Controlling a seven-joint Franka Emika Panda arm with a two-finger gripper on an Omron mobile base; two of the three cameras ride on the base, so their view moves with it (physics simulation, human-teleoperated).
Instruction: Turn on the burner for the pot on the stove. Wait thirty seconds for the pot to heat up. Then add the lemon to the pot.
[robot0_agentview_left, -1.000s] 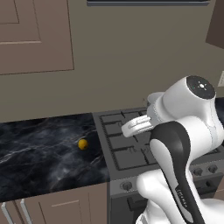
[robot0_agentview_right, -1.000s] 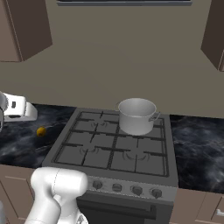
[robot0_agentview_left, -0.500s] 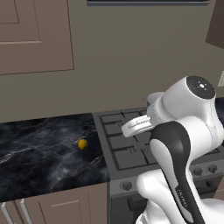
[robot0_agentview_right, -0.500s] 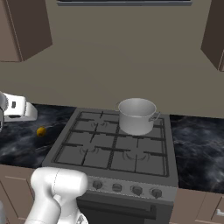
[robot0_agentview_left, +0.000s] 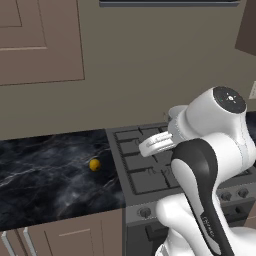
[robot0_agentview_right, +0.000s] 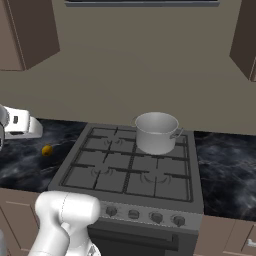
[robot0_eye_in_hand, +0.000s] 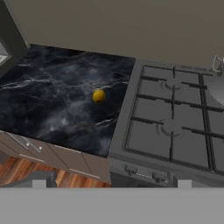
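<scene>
Nothing had shifted over the last second: pincer (robot0_eye_in_hand: 109, 183) hung spread and empty above the counter (robot0_eye_in_hand: 52, 109), lemon (robot0_eye_in_hand: 99, 96) lay untouched beside the stove (robot0_agentview_right: 130, 170), pot (robot0_agentview_right: 156, 132) sat on the rear burner; likely mid-wait, lemon transfer pending.

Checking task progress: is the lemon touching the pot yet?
Apart. The right base view shows the lemon on the counter, the pot across the stove.

Pot (robot0_eye_in_hand: 217, 83) cut off at right edge of hand view; stove (robot0_agentview_left: 145, 170) partly hidden by arm (robot0_agentview_left: 205, 165), lower right.
</scene>
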